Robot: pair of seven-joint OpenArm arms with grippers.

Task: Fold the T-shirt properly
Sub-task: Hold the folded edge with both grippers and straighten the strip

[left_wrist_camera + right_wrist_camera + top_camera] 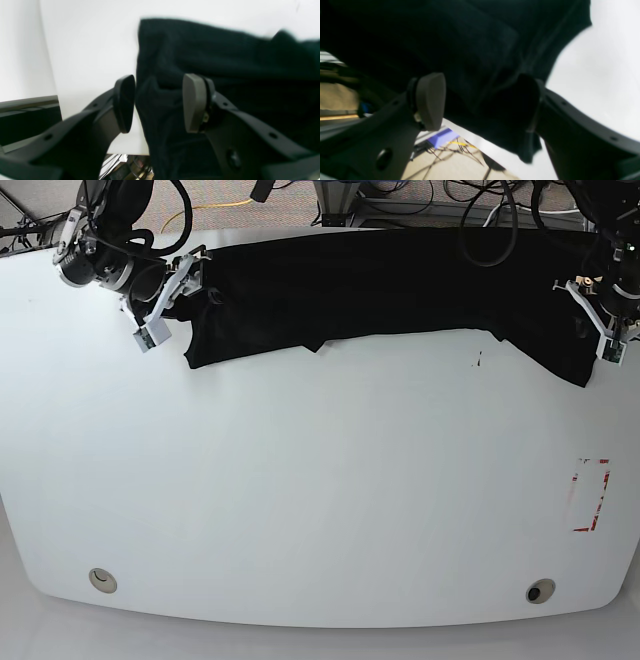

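White table (320, 510) holds the T-shirt (380, 285); both pincers seemingly apart, gripping nothing.

Both arms are built in black with silver-grey joint rings, seen at the tabletop's far corners. The left gripper (157, 103) is fitted with black finger arms pierced by small round holes and rounded paddle pads (192, 102), one dark, one grey. The right gripper (480, 102) is made alike. White gripper brackets and looping black cables are seen.
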